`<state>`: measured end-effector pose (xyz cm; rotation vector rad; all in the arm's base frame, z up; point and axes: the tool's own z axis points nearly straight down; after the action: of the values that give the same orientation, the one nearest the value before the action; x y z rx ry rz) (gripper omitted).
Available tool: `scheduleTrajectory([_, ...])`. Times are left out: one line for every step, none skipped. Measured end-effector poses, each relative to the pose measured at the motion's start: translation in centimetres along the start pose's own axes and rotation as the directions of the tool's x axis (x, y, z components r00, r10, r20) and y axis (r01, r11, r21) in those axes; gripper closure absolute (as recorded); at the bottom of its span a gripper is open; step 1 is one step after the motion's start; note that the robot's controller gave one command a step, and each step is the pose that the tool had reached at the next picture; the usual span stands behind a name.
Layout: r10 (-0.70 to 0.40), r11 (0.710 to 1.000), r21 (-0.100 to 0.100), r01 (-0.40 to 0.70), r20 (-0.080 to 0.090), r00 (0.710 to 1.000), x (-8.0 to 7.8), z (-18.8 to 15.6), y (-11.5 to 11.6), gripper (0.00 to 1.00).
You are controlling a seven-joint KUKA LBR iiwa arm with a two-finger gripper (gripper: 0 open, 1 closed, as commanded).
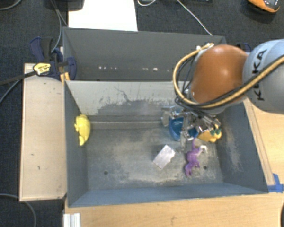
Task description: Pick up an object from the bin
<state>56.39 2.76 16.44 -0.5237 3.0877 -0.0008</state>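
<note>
Where the arm (270,74) reached in from the right, its rounded orange wrist cover (217,74), looped by black and yellow cables (180,82), hung over the right half of the grey metal bin (132,56). Beneath that cover the hand (189,131) sat low over the bin floor, in the middle of a small cluster of things. Whether the hand was spread or pressed together could not be told, nor whether it pinched anything. A glossy blue object (175,126) lay just beside the hand on its left, touching or nearly touching the metal parts. A small yellow and orange toy (211,135) lay just beside it on the right. A purple toy figure (193,160) lay near the hand, towards the front wall. A pale, clear-wrapped block (164,156) lay tilted to the left of the purple figure, slightly apart from it. Well apart from all of these, a yellow toy (82,128) rested against the left wall of the bin
</note>
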Motion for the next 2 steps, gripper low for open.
scheduleTrajectory([-0.312, 0.95, -0.004, 0.312, -0.003, 0.95, 1.7, 6.6, 1.5, 0.0])
scheduleTrajectory([-0.343, 0.939, -0.001, 0.343, 0.002, 0.939, 2.2, 9.4, 1.2, 1.0])
